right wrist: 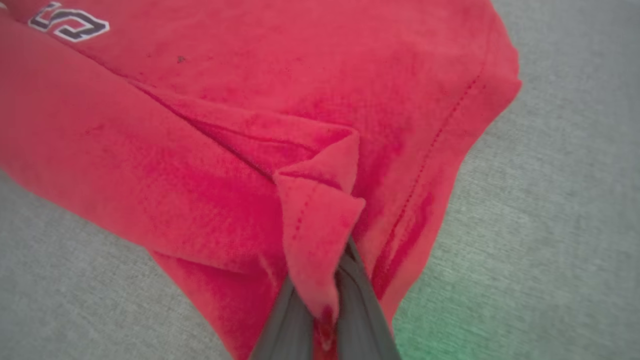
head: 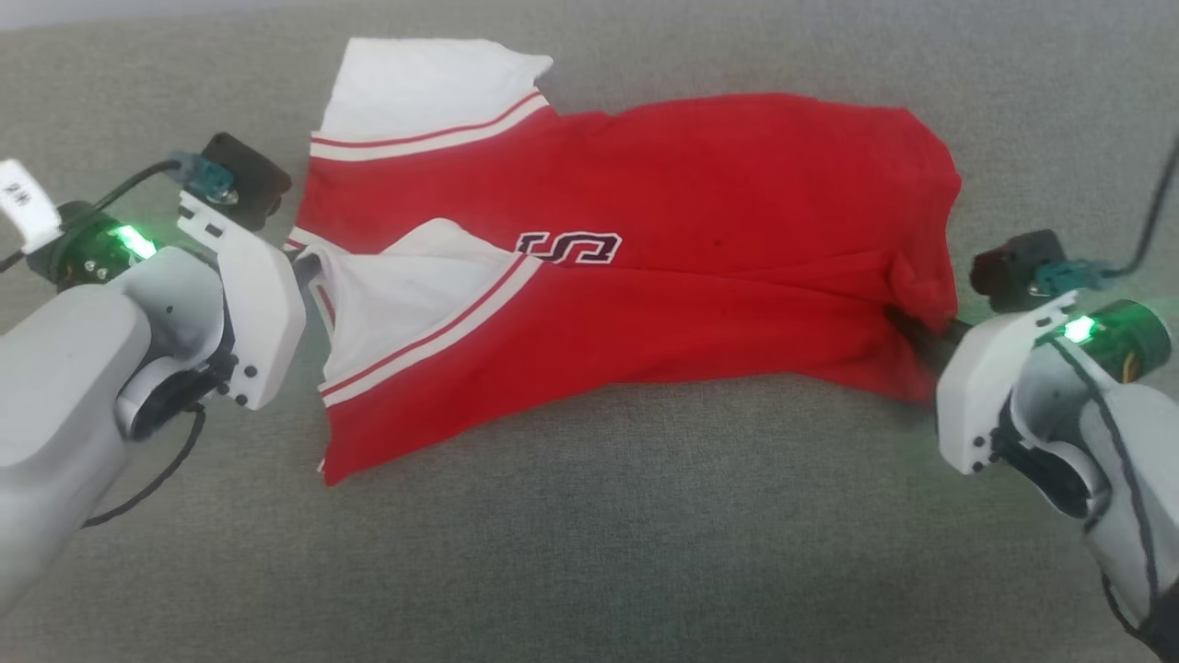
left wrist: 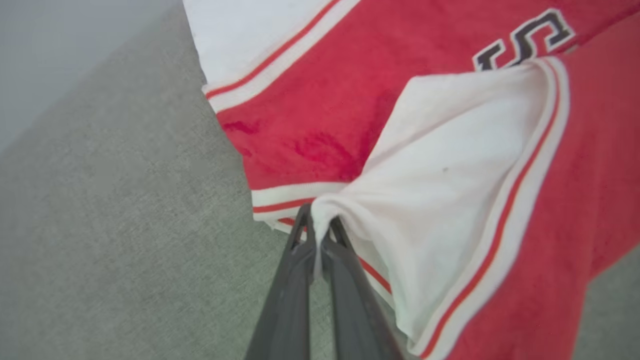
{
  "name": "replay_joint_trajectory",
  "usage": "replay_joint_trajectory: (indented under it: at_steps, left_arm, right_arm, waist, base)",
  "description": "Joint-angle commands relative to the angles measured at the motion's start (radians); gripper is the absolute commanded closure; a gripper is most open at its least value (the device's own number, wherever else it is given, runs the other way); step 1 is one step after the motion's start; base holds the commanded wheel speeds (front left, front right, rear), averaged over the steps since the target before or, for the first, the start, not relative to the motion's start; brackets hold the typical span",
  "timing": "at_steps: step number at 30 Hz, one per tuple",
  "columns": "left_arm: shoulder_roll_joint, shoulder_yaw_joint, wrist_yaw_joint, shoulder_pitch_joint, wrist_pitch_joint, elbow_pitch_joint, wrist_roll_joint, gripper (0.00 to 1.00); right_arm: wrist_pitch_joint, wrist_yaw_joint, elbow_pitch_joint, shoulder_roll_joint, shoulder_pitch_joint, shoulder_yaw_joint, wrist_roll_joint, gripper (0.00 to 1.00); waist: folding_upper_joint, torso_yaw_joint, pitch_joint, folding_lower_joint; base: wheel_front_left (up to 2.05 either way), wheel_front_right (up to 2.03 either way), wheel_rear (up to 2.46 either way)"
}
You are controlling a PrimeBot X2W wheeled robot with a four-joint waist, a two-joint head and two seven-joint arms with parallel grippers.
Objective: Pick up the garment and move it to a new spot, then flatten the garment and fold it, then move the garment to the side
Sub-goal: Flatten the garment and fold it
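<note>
One garment point(head: 645, 276) is held lengthwise between left end effector point(left wrist: 316, 227), clamped on sleeve point(left wrist: 450, 175), and right end effector point(right wrist: 334, 280), clamped on hem point(right wrist: 320, 215).

Grey woven cloth surface point(head: 589, 552) w/ fine texture; paler plain strip point(left wrist: 50, 40) beyond far edge.

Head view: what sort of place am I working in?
Probably a garment-folding station: a wide grey fabric-covered surface, a pale wall behind it, and the red jersey lying on it.
</note>
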Motion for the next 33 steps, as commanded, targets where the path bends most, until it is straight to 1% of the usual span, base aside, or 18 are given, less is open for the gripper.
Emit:
replay_joint_trajectory:
  at_steps: [1,7,10,11,12,13,14,15,20,23,26,29,32,33]
  left_arm:
    - [-0.019,-0.005,-0.014,-0.020,0.009,0.051,-0.017,1.00]
    - [-0.092,-0.029,-0.047,-0.042,0.053,0.202,-0.066,1.00]
    - [-0.121,-0.043,-0.054,-0.038,0.070,0.259,-0.093,0.91]
    - [-0.128,-0.045,-0.056,-0.038,0.071,0.274,-0.099,0.82]
    - [-0.134,-0.044,-0.057,-0.040,0.064,0.287,-0.103,0.73]
    - [-0.137,-0.043,-0.058,-0.045,0.058,0.298,-0.108,0.43]
    - [-0.140,-0.040,-0.059,-0.049,0.051,0.306,-0.115,0.07]
    - [-0.143,-0.037,-0.060,-0.054,0.044,0.314,-0.121,0.00]
    - [-0.144,-0.031,-0.061,-0.072,0.017,0.322,-0.136,0.00]
    - [-0.138,-0.028,-0.061,-0.064,0.005,0.309,-0.142,0.00]
    - [-0.119,-0.024,-0.040,-0.032,0.002,0.269,-0.149,0.00]
    - [-0.098,-0.016,-0.011,-0.002,0.006,0.212,-0.165,0.00]
    - [-0.067,-0.011,0.034,0.046,0.025,0.131,-0.186,0.00]
    - [-0.067,-0.011,0.034,0.046,0.025,0.131,-0.186,0.00]
  right_arm:
    - [0.014,-0.002,0.012,0.011,-0.018,0.012,0.000,1.00]
    - [0.090,-0.002,0.055,0.037,-0.043,0.050,0.030,1.00]
    - [0.114,-0.001,0.056,0.035,-0.057,0.059,0.044,1.00]
    - [0.118,-0.001,0.058,0.034,-0.063,0.059,0.047,0.96]
    - [0.123,-0.001,0.058,0.036,-0.066,0.060,0.053,0.86]
    - [0.132,-0.001,0.056,0.032,-0.070,0.066,0.053,0.51]
    - [0.135,-0.001,0.052,0.026,-0.072,0.071,0.051,0.00]
    - [0.137,-0.001,0.050,0.023,-0.073,0.069,0.056,0.00]
    - [0.107,-0.002,0.014,-0.002,-0.063,0.061,0.057,0.00]
    - [0.073,-0.002,-0.012,-0.017,-0.040,0.036,0.046,0.00]
    - [-0.020,-0.002,-0.055,-0.025,-0.006,-0.022,-0.001,0.00]
    - [-0.106,-0.002,-0.077,-0.005,0.037,-0.091,-0.058,0.00]
    - [-0.198,-0.002,-0.107,0.025,0.080,-0.169,-0.126,0.00]
    - [-0.198,-0.002,-0.107,0.025,0.080,-0.169,-0.126,0.00]
  waist:
    - [-0.0001,-0.008,0.017,0.0000]
    - [-0.0001,-0.011,0.031,0.0000]
    - [-0.0001,-0.011,0.029,0.0000]
    - [-0.0001,-0.011,0.026,0.0000]
    - [-0.0001,-0.011,0.023,0.0000]
    - [-0.0001,-0.011,0.019,0.0000]
    - [-0.0001,-0.010,0.014,0.0000]
    - [-0.0001,-0.009,0.007,0.0000]
    - [-0.0001,0.001,-0.037,0.0000]
    - [-0.0001,0.011,-0.067,0.0000]
    - [-0.0001,0.019,-0.102,0.0000]
    - [-0.0001,0.022,-0.121,0.0000]
    - [-0.0001,0.022,-0.133,0.0000]
    - [-0.0001,0.022,-0.133,0.0000]
  base:
    - [0.00,0.00,0.00]
    - [0.00,0.00,0.00]
    - [0.00,0.00,0.00]
    - [0.00,0.00,0.00]
    - [0.00,0.00,0.00]
    - [0.00,0.00,0.00]
    - [0.00,0.00,0.00]
    - [0.00,0.00,0.00]
    - [0.00,0.00,0.00]
    - [0.00,0.00,0.00]
    - [0.00,0.00,0.00]
    - [0.00,0.00,0.00]
    - [0.00,0.00,0.00]
    - [0.00,0.00,0.00]
